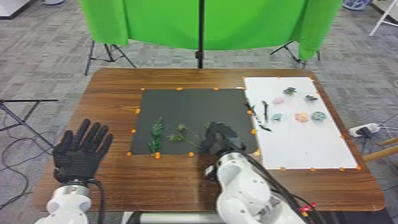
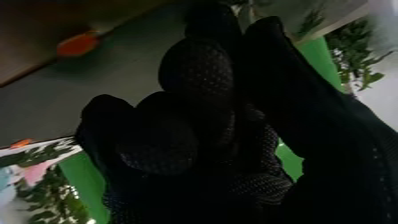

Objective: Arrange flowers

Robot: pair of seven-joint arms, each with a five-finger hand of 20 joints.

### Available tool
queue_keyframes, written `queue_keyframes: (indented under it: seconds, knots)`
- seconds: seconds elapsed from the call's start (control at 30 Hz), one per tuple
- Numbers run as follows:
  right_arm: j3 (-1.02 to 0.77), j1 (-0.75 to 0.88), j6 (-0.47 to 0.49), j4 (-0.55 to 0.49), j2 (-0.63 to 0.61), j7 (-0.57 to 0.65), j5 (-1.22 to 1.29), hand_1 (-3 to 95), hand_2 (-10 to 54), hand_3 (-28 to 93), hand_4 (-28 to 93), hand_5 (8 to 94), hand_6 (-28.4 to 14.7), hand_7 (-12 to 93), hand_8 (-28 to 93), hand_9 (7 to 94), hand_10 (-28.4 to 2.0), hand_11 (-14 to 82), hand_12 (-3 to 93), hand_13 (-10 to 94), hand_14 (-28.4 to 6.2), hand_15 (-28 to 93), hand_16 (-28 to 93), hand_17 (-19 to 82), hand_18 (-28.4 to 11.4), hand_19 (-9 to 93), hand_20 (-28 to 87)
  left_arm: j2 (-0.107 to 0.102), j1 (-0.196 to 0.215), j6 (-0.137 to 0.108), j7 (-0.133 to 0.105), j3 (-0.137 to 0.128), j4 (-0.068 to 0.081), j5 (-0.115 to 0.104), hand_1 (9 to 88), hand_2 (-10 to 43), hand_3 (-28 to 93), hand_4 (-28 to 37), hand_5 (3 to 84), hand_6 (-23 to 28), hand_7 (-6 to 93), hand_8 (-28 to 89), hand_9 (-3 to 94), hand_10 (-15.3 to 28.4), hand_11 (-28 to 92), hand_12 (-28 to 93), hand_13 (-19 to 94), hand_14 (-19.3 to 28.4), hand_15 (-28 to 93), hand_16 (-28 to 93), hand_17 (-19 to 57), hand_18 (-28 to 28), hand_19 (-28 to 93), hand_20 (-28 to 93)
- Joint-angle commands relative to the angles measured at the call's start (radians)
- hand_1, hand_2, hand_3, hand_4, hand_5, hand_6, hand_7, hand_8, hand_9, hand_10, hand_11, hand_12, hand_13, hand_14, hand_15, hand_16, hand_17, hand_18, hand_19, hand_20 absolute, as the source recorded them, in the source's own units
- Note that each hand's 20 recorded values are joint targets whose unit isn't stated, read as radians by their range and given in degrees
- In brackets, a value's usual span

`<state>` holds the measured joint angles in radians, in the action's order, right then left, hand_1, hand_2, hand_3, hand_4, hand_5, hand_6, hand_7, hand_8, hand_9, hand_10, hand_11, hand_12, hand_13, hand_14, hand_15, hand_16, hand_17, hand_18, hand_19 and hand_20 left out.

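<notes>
My right hand [image 1: 218,139] is over the lower right of the dark mat [image 1: 191,102], beside a thin green sprig [image 1: 180,136]. In the right wrist view, the right hand [image 2: 200,75] has curled fingers and its thumb close together around a thin pale stem at their tips. The hand hides much of that contact. A longer leafy green stem [image 1: 157,136] lies on the mat's left part. The left hand [image 1: 78,152] is left of the mat, fingers straight and spread. Pink flower [image 1: 278,100], peach flower [image 1: 302,117] and pale blue-green flower [image 1: 319,116] rest on the white sheet.
The white sheet [image 1: 306,147] covers the table's right part and also carries dark twigs [image 1: 265,111] and several small flower heads. Orange tape pieces mark the mat's edges. Beyond the brown table [image 1: 111,85] hangs a green backdrop [image 1: 249,25] with stands.
</notes>
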<state>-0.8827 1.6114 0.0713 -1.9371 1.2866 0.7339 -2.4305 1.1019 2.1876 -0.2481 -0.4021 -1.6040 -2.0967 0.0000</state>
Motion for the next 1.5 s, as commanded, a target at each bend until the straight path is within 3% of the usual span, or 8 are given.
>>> queue_keyframes:
  seconds: [0.03,0.3,0.37,0.53,0.7,0.83,1.0,1.5]
  knots:
    - [0.061,0.035,0.036,0.020,0.016,-0.031,0.004,50.5,-9.1,76,-24,84.1,-5.4,20,9,86.8,-14.7,49.1,30.5,80,-12.5,76,36,52,-27.4,93,62,-0.009,-0.001,0.006,0.011,0.006,0.012,0.000,27.2,12.8,81,-28.3,42.3,9.0,10.9,-10,40.7,15.9,21,10,31,16.4,35,-7,-5.7,14.4,35,13]
    - [0.061,0.034,0.019,0.003,0.001,0.001,0.004,49.5,-9.1,76,-23,83.8,-5.5,20,9,86.6,-14.7,48.9,30.5,80,-12.6,76,36,52,-27.4,93,61,0.006,0.015,0.005,0.002,0.002,0.005,-0.006,27.2,12.7,81,-28.3,42.2,8.9,10.7,-10,40.7,15.9,21,10,31,16.6,35,-7,-5.7,14.3,35,13]
    - [0.046,0.033,0.008,-0.004,-0.003,0.023,-0.003,47.2,-9.3,76,-22,83.0,-5.6,20,10,85.7,-14.9,48.8,30.6,80,-12.7,76,36,51,-27.4,93,61,0.007,0.025,0.031,0.007,-0.004,0.004,-0.003,27.2,12.7,81,-28.3,42.2,8.9,10.7,-10,40.8,15.9,21,10,31,16.5,35,-7,-5.6,14.3,35,13]
    - [-0.018,0.027,0.015,-0.091,-0.045,0.048,0.058,41.2,-9.5,76,-20,76.3,-4.8,36,19,81.1,-17.1,50.4,29.8,77,-14.0,76,35,49,-27.8,93,61,0.017,0.037,0.024,-0.006,-0.016,-0.006,-0.005,27.1,12.9,81,-28.3,41.9,8.7,10.5,-10,40.5,15.9,20,10,31,16.5,34,-7,-5.6,14.3,35,13]
    - [-0.103,-0.005,0.015,-0.141,-0.057,0.073,0.104,35.3,-9.0,77,-20,70.3,-6.8,44,15,77.7,-19.0,50.3,29.1,73,-15.9,77,33,45,-28.3,93,58,0.022,0.047,0.025,-0.013,-0.022,-0.012,-0.001,27.0,13.1,81,-28.3,41.9,8.8,10.4,-10,40.3,15.9,20,10,31,16.5,34,-7,-5.7,14.3,35,13]
    - [-0.145,-0.080,-0.041,-0.048,-0.079,0.077,0.010,32.4,-7.2,78,-19,72.0,-7.9,31,-9,76.6,-19.7,48.5,28.9,72,-16.4,76,32,44,-28.4,93,57,0.028,0.054,0.024,-0.018,-0.021,-0.017,-0.002,26.9,13.2,81,-28.3,41.9,8.8,10.4,-10,40.3,16.0,20,10,31,16.4,34,-7,-5.8,14.3,35,13]
    - [-0.179,-0.153,-0.035,0.071,-0.100,0.066,-0.067,34.8,-9.4,78,-20,69.6,-9.0,15,-10,75.9,-19.7,48.7,28.5,71,-16.3,77,31,44,-28.4,93,57,0.026,0.058,0.036,-0.022,-0.018,-0.013,0.014,26.8,13.4,81,-28.3,41.9,8.9,10.4,-10,40.3,16.0,20,10,31,16.4,34,-7,-5.9,14.3,35,13]
    - [-0.116,-0.315,0.045,0.360,-0.167,0.051,-0.213,34.8,-9.5,76,-27,69.0,-9.0,12,-9,76.0,-18.7,49.6,28.2,72,-15.7,77,32,43,-28.4,93,58,0.014,0.034,0.033,-0.014,-0.002,-0.008,0.012,26.9,13.3,80,-28.3,41.7,8.7,10.1,-10,40.2,15.8,20,10,31,16.5,34,-6,-6.0,14.4,35,13]
